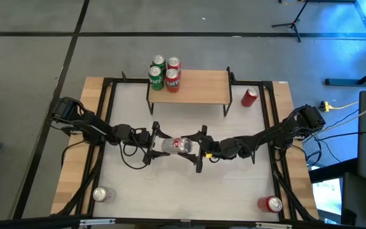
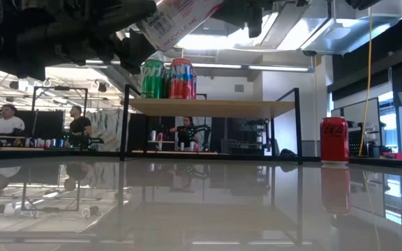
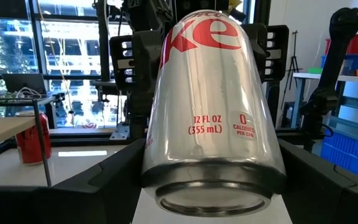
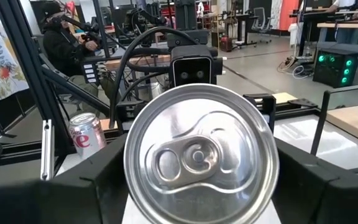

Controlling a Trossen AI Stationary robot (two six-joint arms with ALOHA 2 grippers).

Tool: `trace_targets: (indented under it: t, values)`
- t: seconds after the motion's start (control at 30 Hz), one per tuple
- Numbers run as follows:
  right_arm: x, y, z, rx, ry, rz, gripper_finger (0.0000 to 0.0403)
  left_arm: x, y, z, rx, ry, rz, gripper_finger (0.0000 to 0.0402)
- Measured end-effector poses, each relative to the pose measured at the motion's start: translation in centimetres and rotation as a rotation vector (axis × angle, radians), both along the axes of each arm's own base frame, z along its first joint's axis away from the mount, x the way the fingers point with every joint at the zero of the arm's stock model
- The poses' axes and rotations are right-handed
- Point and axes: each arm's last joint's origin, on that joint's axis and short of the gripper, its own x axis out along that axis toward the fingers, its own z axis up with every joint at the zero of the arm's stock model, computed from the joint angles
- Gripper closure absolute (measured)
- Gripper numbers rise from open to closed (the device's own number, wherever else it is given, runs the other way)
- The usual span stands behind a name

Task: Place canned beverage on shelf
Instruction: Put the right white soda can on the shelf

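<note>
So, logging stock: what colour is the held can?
Silver can with red lettering; left wrist view.

people [image 2: 5, 120]: seated at desks behind the table
tripod [image 1: 291, 24]: on floor beyond table
yellow cable [image 1: 342, 107]: right side floor

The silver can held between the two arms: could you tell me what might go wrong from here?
1. The silver can lies on its side in mid-air between the left tool and the right tool, so a badly timed release could drop it.
2. It must be stood upright again before it is placed.
3. Four cans crowd the left end of the shelf; aiming there risks toppling them.
</note>
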Motion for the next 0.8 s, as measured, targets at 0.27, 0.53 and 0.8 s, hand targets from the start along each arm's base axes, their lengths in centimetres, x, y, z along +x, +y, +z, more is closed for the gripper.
trace_targets:
  t: [0.27, 0.53, 0.8]
  values:
    - [0.0, 0.0, 0.0, -0.009, 0.004, 0.000, 0.0114, 0.0, 0.0, 0.0, 0.002, 0.002, 0.006, 0.0084]
    - [-0.7, -0.2, 0.0, -0.033, 0.096, 0.001, 0.0114, 0.2, 0.2, -1.2, 0.038, 0.128, 0.024, 0.0057]
    - [-2.2, -0.8, -0.5, 0.015, 0.286, -0.022, 0.0114, -0.1, 0.2, -3.7, 0.060, 0.383, 0.019, 0.0054]
